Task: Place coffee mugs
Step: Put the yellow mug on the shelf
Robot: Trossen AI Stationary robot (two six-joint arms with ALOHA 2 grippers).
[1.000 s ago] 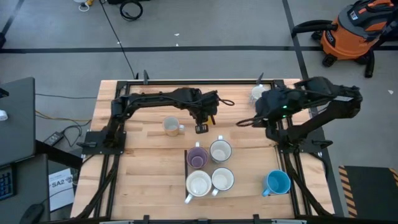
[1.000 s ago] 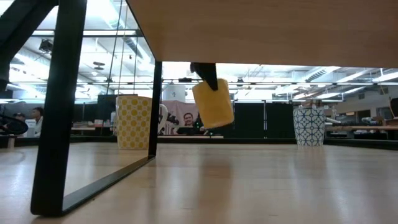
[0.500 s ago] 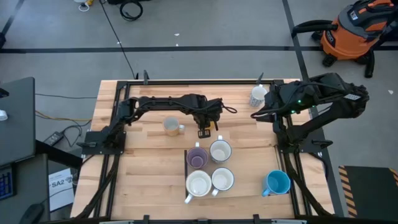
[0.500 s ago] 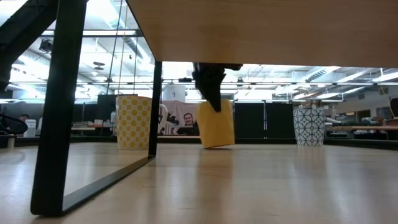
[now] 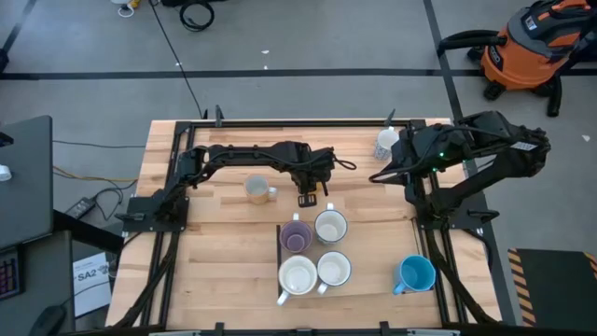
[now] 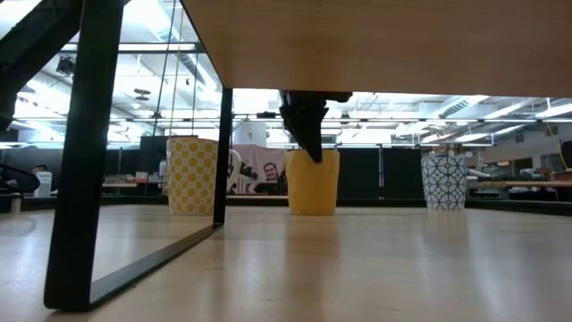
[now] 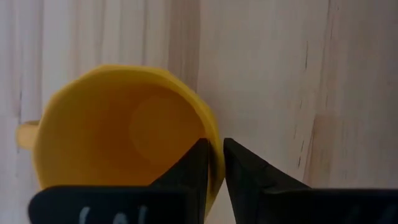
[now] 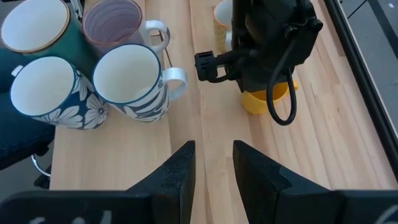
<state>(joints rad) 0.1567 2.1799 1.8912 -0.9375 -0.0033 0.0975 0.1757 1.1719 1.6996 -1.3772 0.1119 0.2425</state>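
Observation:
My left gripper (image 5: 312, 177) reaches to the table's middle and is shut on an orange-yellow mug (image 7: 124, 137), which stands upright on the wood in the low view (image 6: 313, 182). In the high view the gripper hides it. My right gripper (image 8: 214, 168) is open and hovers to the right of that mug (image 8: 267, 99), touching nothing. A purple mug (image 5: 297, 236) and three white ones (image 5: 330, 226) (image 5: 298, 276) (image 5: 333, 269) stand grouped near the front. A blue mug (image 5: 415, 274) stands at front right. My left gripper pinches the orange-yellow mug's wall at the rim (image 7: 214, 155), on the side away from the handle. One finger (image 7: 196, 168) is inside the cup and the other (image 7: 242, 177) outside. The fingers come from above, pointing down (image 6: 308, 134). The mug stands upright with its base on the table.
A cream dotted mug (image 5: 256, 189) stands left of my left gripper. A blue-patterned white mug (image 5: 386, 142) stands at the far right by my right arm. A dark upright frame (image 6: 89, 152) stands close in the low view. Bare wood lies along the table's left half.
My left gripper has come down and shifted slightly toward the table's right. The orange-yellow mug, which hung tilted above the table, now stands upright on it. My right arm has barely moved.

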